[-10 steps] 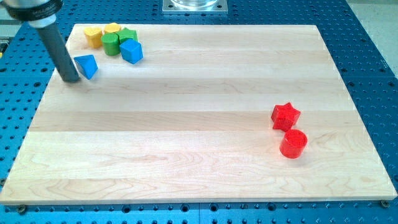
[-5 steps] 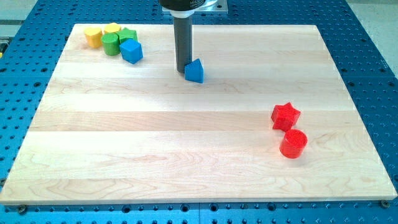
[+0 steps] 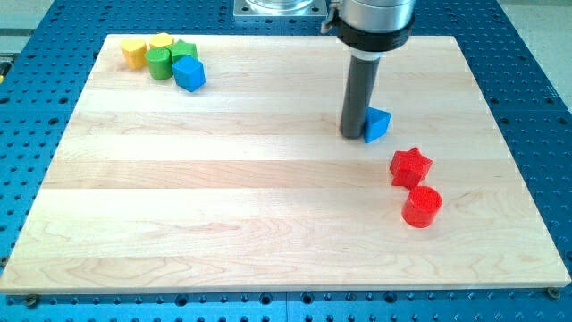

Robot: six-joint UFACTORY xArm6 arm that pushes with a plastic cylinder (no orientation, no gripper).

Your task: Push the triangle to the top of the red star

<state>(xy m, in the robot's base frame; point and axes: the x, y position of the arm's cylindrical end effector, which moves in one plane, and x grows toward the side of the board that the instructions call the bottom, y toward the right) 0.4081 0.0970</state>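
The blue triangle (image 3: 377,123) is parked just above and slightly to the view's left of the red star (image 3: 410,166), near it but not touching. My tip (image 3: 351,135) is pressed right up against the triangle's left side, so contact looks to be made there; there's no hand or jaws on this rig to be open or closed, just the rod. The job looks nearly done, tbh. What's probably needed is one small nudge toward the view's right so the triangle gets centred over the star. The push should be kept short and aimed through the block's middle, otherwise it'll likely be spun or sent past. The red cylinder (image 3: 421,207) sits touching the star below it and shouldn't be disturbed. The blue cube (image 3: 189,72), green blocks (image 3: 167,58) and yellow blocks (image 3: 145,49) are clustered well away at the board's (image 3: 223,215) top left.
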